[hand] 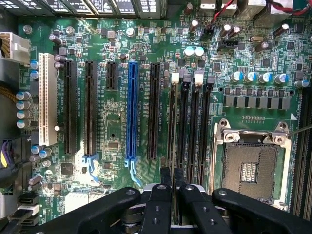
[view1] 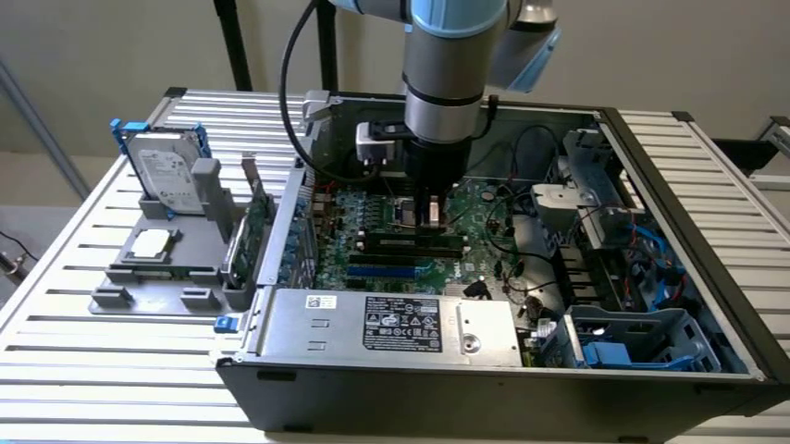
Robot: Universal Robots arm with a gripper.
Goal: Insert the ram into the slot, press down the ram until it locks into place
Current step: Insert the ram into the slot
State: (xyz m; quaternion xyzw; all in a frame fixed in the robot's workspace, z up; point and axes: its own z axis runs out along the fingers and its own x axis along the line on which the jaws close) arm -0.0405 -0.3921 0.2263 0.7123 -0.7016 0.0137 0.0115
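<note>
Wrist view: the ram (hand: pixel 171 141) looks like a thin strip standing on edge along the slot (hand: pixel 175 77), right at the gripper (hand: pixel 171 176). I cannot tell if the gripper is squeezing it. Best keep it straight and push down evenly.

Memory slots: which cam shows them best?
Wrist view. The four black memory slots lie side by side in plain top-down sight, end clips visible, right by the hand. The exterior view shows them small and slanted under the arm, partly hidden behind the hand.
</note>
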